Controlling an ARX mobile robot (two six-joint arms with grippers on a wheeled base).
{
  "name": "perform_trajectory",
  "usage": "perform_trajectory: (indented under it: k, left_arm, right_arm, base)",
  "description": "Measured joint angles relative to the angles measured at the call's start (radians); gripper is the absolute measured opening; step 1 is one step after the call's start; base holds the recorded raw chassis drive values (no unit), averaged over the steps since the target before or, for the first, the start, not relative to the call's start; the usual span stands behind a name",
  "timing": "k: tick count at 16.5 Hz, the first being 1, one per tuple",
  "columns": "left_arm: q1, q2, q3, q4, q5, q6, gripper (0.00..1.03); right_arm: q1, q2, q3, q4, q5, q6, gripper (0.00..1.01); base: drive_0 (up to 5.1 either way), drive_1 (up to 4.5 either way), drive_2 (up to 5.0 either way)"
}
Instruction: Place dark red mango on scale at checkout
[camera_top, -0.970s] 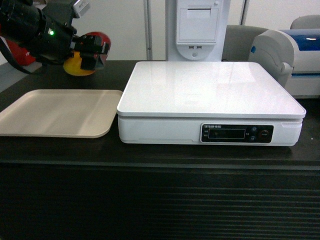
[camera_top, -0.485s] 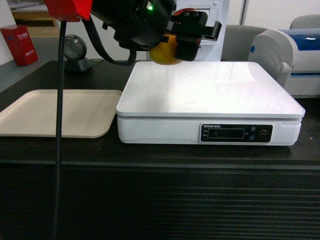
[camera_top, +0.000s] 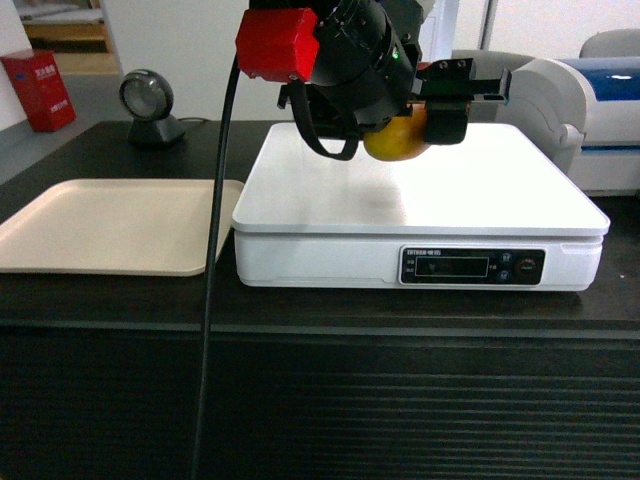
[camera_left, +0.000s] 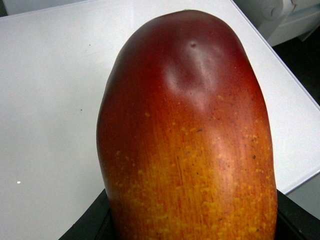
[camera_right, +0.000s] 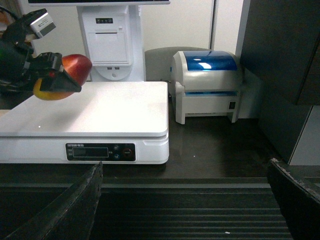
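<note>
The mango (camera_top: 396, 140), dark red shading to orange-yellow, hangs a little above the back of the white scale (camera_top: 420, 195) on the black checkout counter (camera_top: 320, 400). My left gripper (camera_top: 428, 118) is shut on it, black fingers on either side. In the left wrist view the mango (camera_left: 187, 130) fills the frame over the scale's white platform (camera_left: 50, 100), and a black finger (camera_left: 90, 225) shows at the bottom edge. The right wrist view has the mango (camera_right: 64, 76) over the scale (camera_right: 100, 115). My right gripper (camera_right: 192, 210) stands open and holds nothing in front of the ribbed panel.
A beige tray (camera_top: 110, 225) lies left of the scale. A round scanner (camera_top: 147, 102) stands at the back left. A white and blue label printer (camera_right: 207, 85) sits right of the scale. A receipt kiosk (camera_right: 107, 40) rises behind it.
My left arm has carried the mango rightward, from behind the tray at the far left to above the scale's platform. The scanner, hidden before, now shows.
</note>
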Motion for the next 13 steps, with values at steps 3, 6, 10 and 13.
perform_trajectory:
  k: [3,6,10,13]
  left_arm:
    - [-0.002,0.078,0.128,-0.081,-0.033,-0.075,0.58]
    - [-0.011,0.167,0.254,-0.175,-0.075,-0.124,0.58]
    - [-0.027,0.263,0.387,-0.282,-0.130,-0.147,0.58]
    - [-0.027,0.307,0.454,-0.356,-0.167,-0.154,0.59]
  right_arm:
    - [0.000,0.000,0.000,0.000,0.000,0.000,0.98]
    - [0.000,0.000,0.000,0.000,0.000,0.000,0.98]
    - [0.000,0.000,0.000,0.000,0.000,0.000,0.98]
    - [0.000,0.000,0.000,0.000,0.000,0.000,0.98]
  base:
    - [0.0,0.00,0.0]
    - [0.0,0.00,0.0]
    - [0.0,0.00,0.0]
    - [0.0,0.00,0.0]
